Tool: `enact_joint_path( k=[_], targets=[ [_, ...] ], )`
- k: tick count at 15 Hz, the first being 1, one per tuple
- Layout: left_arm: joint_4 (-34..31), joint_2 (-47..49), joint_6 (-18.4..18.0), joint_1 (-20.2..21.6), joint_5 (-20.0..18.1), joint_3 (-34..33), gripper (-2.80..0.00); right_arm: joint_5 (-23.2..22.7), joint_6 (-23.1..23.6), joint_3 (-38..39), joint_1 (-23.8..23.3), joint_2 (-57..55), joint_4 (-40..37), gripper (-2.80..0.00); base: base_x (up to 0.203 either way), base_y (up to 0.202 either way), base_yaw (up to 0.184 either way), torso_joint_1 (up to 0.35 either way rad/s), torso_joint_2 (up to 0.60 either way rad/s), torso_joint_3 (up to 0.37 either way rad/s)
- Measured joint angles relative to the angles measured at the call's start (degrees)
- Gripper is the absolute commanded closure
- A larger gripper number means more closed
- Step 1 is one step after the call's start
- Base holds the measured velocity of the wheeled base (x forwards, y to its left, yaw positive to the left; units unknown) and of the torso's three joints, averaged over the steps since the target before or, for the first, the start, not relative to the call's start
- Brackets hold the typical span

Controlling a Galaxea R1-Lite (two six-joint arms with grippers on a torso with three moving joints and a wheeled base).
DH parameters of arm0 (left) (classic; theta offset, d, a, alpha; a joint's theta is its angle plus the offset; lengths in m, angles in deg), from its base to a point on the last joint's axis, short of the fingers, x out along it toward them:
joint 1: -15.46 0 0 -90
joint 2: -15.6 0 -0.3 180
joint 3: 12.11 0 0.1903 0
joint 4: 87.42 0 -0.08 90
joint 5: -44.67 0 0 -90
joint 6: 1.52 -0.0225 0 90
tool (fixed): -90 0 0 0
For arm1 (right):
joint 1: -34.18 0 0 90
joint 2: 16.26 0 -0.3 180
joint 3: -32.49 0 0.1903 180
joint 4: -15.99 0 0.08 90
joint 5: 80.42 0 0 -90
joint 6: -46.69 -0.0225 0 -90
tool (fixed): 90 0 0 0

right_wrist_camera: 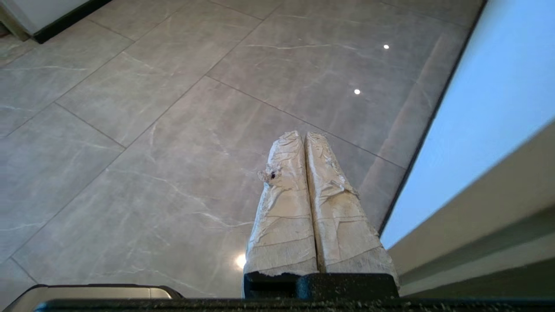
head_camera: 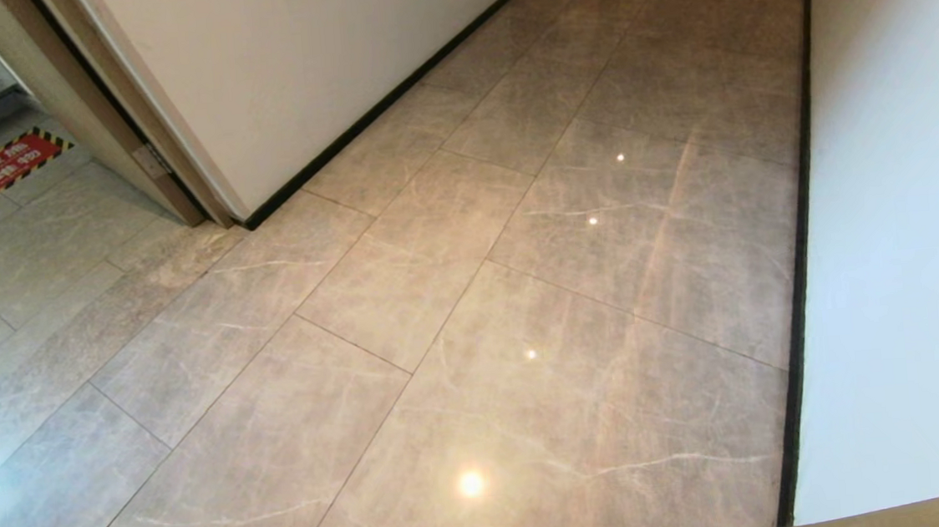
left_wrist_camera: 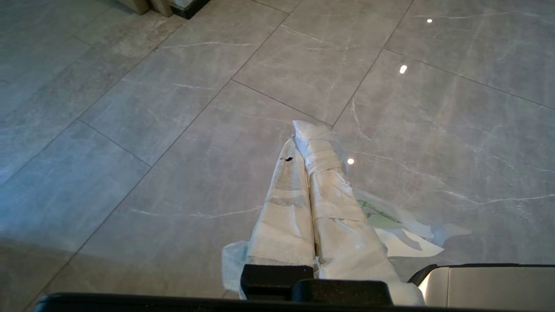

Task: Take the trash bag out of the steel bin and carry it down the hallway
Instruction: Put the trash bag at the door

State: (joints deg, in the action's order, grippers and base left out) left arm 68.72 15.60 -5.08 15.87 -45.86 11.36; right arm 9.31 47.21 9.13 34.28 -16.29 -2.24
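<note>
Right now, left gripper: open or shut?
Shut. In the left wrist view the left gripper has both taped fingers pressed together along their length. White trash bag plastic shows beside them; whether it's pinched, cannot tell.

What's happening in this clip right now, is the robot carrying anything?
The robot is in the hallway, looking down at glossy tiles between cream walls. The left gripper is shut, and thin white plastic with green print, apparently the trash bag, hangs beneath it. The right gripper is shut and empty. The edge of the robot's own base shows at the bottom of both wrist views.
</note>
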Motion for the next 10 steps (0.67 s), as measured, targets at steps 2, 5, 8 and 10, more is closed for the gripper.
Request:
enact_joint_path(
  k=[2,5,8,10],
  targets=[
    [0.1,0.0,-0.9,0.0,0.0,0.0,0.0,0.0,0.0,0.0,0.0,0.0,0.0,0.0,0.0,0.166,0.004,0.003,0.01,-0.002],
    [0.3,0.0,-0.2,0.0,0.0,0.0,0.0,0.0,0.0,0.0,0.0,0.0,0.0,0.0,0.0,0.029,0.0,0.001,0.0,0.004],
    [0.2,0.0,0.1,0.0,0.2,0.0,0.0,0.0,0.0,0.0,0.0,0.0,0.0,0.0,0.0,0.0,0.0,0.0,0.0,0.0],
    [0.2,0.0,0.5,0.0,0.2,0.0,0.0,0.0,0.0,0.0,0.0,0.0,0.0,0.0,0.0,0.0,0.0,0.0,0.0,0.0]
  ],
)
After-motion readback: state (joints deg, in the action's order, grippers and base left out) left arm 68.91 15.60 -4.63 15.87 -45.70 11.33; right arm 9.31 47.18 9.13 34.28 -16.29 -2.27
